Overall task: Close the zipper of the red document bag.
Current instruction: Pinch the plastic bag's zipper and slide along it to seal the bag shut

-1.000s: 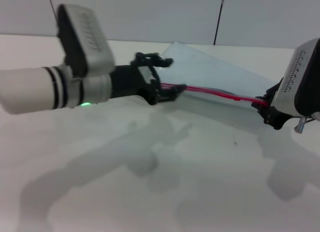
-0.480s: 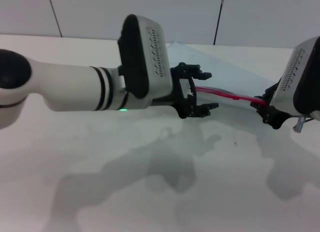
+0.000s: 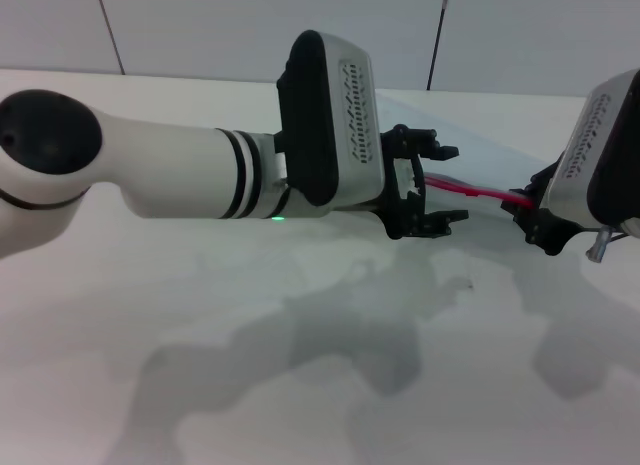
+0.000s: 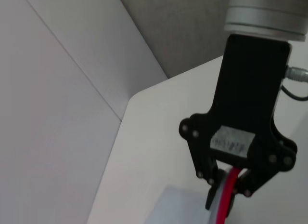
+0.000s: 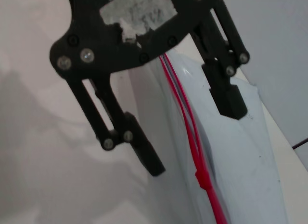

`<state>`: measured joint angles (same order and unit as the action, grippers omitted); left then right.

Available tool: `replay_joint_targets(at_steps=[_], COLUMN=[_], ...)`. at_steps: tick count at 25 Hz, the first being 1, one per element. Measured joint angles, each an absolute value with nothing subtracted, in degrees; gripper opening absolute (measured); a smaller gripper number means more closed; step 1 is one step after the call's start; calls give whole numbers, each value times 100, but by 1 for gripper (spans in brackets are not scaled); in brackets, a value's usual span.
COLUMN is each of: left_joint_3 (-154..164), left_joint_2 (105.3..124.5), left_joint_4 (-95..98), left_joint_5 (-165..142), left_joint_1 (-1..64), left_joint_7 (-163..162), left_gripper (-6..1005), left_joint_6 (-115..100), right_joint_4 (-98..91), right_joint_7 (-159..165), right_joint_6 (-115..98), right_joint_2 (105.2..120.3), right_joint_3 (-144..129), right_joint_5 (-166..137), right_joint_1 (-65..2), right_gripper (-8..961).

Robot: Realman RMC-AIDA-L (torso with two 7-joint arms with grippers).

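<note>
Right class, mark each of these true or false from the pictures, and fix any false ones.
1. The left claw has its fingers spread, one on each side of the zipper. True.
2. The right claw hangs free, away from the red document bag. False: it is shut on the zipper at the bag's end nearest the right arm.
3. The table under the bag is white. True.
4. The zipper strip is blue. False: it is bright red.
</note>
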<state>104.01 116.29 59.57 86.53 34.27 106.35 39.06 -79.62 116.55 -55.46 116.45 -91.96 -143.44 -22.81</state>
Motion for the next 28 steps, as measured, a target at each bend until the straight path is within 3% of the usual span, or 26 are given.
replay_joint_targets(at_steps=[8,19,24,28], left_joint_3=[10666,10769,10801,10846], left_joint_2=[11637,11637,11640,11642], left_joint_4=[5845,5798,5797,5794], left_joint_5=[8655,8668,8668,8691], left_joint_1=[3467,3491,3508,3526], left_joint_7=[10682,10692,10696,10699], left_gripper=[680,558,448,447], left_joint_6=[3662,3479,3472,3466], right_joint_4=[-8026,-8043,-8041,-8007], right_joint_7=[11666,11723,11724,11725], right_joint_6=[-5552,-5618,-5625,-5625], right_joint_2=[11645,11645,11645,11645], right_joint_3=[-9210,-9250,-9254,-9262], right_joint_5=[-14344,-14343,-14344,-14344], right_joint_1=[-2293,-2294,-2317,-2344], right_gripper=[48,48,48,48])
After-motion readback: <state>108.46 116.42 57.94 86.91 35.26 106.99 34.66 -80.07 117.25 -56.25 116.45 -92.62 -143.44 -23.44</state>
